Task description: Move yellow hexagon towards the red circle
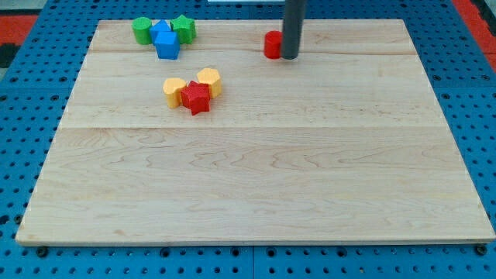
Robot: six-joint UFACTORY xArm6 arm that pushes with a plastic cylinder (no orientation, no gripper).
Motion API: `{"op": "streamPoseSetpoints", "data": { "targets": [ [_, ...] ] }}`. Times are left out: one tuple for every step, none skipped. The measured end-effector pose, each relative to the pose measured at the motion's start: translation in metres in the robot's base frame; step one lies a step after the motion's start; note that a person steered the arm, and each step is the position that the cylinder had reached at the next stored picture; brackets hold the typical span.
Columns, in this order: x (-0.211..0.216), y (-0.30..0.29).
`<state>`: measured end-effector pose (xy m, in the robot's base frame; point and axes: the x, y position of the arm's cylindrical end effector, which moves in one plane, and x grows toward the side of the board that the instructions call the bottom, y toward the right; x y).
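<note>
**Standing rod beside the red circle, yellow hexagon apart**

Camera view. Resting on a blue pegboard (pixel 23 116) is a pale wooden board (pixel 256 178). The dark rod comes down from the view's top, and my tip (pixel 289 56) sits at the board's upper middle, touching or just beside the red circle (pixel 272 44), on that block's right as the view has it. The rod carries no jaws; it holds nothing and only stands against the block's side.

The yellow hexagon (pixel 209 80) lies well apart from the tip, lower and toward the view's left. It touches a red star-like block (pixel 196 97), which sits just below and left of it. Another yellow block (pixel 173 91), rounded on top, its exact shape unclear, presses against the red one's left side. The three form one tight cluster.

At the view's top left is a second cluster: a green block (pixel 142 30), a green block (pixel 184 28) and two blue blocks, one (pixel 161 29) between the greens, the other (pixel 167 46) just below. Their shapes cannot be told with certainty.
</note>
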<state>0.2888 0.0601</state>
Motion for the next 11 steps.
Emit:
{"op": "streamPoseSetpoints", "data": {
  "targets": [
    [0.016,-0.004],
    [-0.001,-0.06],
    [-0.024,-0.037],
    [-0.04,0.035],
    [-0.047,0.074],
    [0.013,0.059],
    [0.116,0.015],
    [0.181,-0.07],
    [0.157,-0.158],
    [0.108,-0.169],
    [0.098,-0.139]
  ]
}}
